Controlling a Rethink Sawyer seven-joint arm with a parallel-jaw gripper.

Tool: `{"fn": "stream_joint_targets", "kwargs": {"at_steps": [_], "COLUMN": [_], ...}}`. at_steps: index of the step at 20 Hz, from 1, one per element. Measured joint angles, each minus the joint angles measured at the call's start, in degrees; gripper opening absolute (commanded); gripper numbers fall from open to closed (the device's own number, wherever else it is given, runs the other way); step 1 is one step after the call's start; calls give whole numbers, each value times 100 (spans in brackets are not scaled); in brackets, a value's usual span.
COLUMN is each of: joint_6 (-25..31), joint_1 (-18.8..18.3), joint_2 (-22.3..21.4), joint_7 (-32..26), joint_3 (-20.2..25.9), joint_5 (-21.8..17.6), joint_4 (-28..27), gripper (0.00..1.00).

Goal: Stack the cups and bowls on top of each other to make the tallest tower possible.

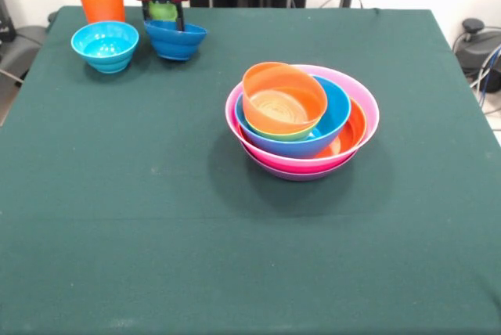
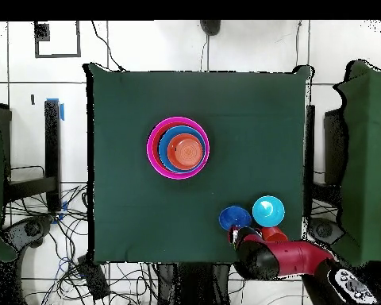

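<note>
The tower stands mid-table: a purple bowl (image 1: 301, 172) at the bottom, then pink (image 1: 360, 100), large orange (image 1: 354, 127) and large blue (image 1: 338, 112) bowls, a small lime green bowl (image 1: 291, 136), and a small orange bowl (image 1: 283, 99) tilted on top. It also shows in the overhead view (image 2: 178, 148). My gripper (image 1: 164, 16) is low at the far left, right behind the small dark blue bowl (image 1: 175, 41). A lime green cup (image 1: 163, 11) shows within it. The orange cup (image 1: 102, 4) and the small light blue bowl (image 1: 105, 45) stand to its left. In the overhead view the arm (image 2: 285, 258) hides the green cup.
The green cloth table (image 1: 250, 257) stretches wide around the tower. In the overhead view the dark blue bowl (image 2: 234, 218), light blue bowl (image 2: 268, 210) and orange cup (image 2: 275, 235) cluster near the table's bottom right edge by the robot's base.
</note>
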Motion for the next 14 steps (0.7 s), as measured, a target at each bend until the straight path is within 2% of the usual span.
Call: {"fn": "stream_joint_targets", "kwargs": {"at_steps": [14], "joint_6": [0], "joint_1": [79], "joint_2": [31], "joint_7": [0], "joint_3": [-161], "joint_5": [1], "joint_4": [-31], "gripper": [100]}}
